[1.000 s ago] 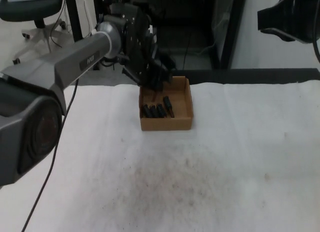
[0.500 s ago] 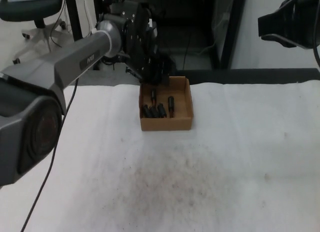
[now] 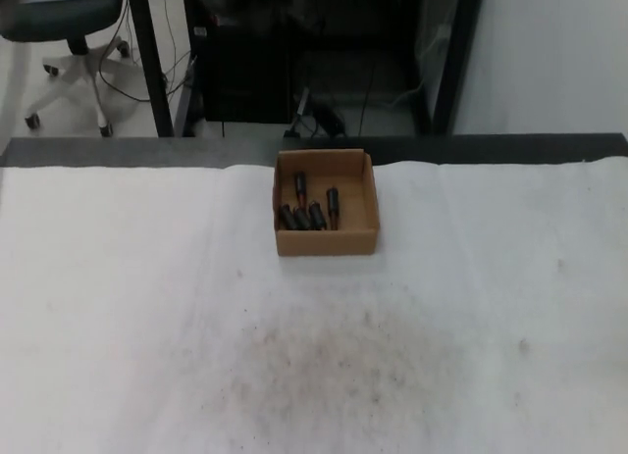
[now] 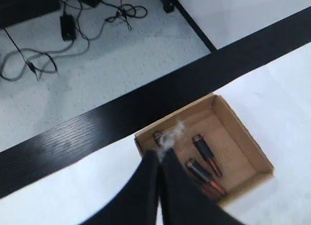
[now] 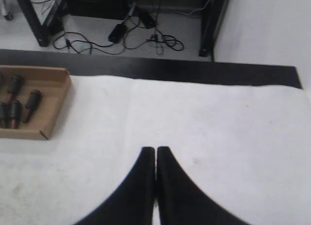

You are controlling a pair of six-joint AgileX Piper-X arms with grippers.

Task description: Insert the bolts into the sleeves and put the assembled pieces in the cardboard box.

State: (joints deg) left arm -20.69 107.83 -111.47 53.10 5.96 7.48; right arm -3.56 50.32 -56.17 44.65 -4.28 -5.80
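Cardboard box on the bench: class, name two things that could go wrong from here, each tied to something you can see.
1. The small brown cardboard box sits close to the bench's black far edge; a nudge might slide it off.
2. The shut left gripper lines up with the box in its wrist view; advancing could knock the rim or the dark cylindrical assembled pieces inside.

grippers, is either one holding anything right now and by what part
Nothing is held. The left gripper and the right gripper are both shut with nothing between them; the assembled pieces lie in the cardboard box.
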